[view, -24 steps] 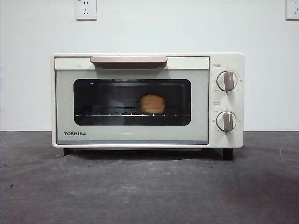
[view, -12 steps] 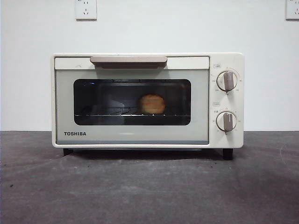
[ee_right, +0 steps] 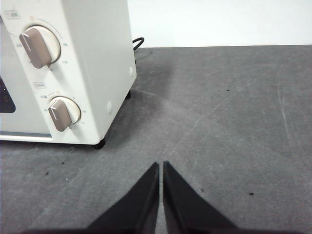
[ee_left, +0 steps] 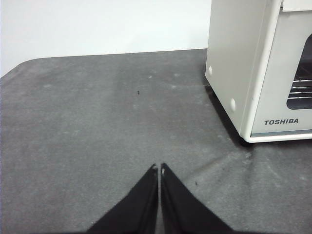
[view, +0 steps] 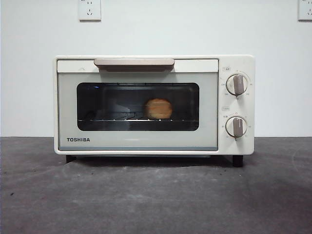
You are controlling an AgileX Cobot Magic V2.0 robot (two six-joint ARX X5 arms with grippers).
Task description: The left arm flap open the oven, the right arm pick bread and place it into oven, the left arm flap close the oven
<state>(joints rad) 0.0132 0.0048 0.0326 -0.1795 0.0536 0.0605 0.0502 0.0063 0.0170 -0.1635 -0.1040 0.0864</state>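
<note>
The cream-white TOSHIBA oven (view: 153,105) stands in the middle of the front view with its door shut and the beige bar handle (view: 134,63) at the top. The golden-brown bread (view: 159,108) lies on the wire rack inside, seen through the dark window. My left gripper (ee_left: 159,169) is shut and empty over the grey table, off the oven's left front corner (ee_left: 253,73). My right gripper (ee_right: 161,166) is shut and empty over the table, off the oven's knob side (ee_right: 63,68). Neither gripper shows in the front view.
The dark grey table top (view: 156,195) spreads in front of the oven. Two round knobs (view: 237,84) sit on the oven's right panel. A black cable (ee_right: 138,43) runs behind the oven. White wall with sockets (view: 89,9) behind.
</note>
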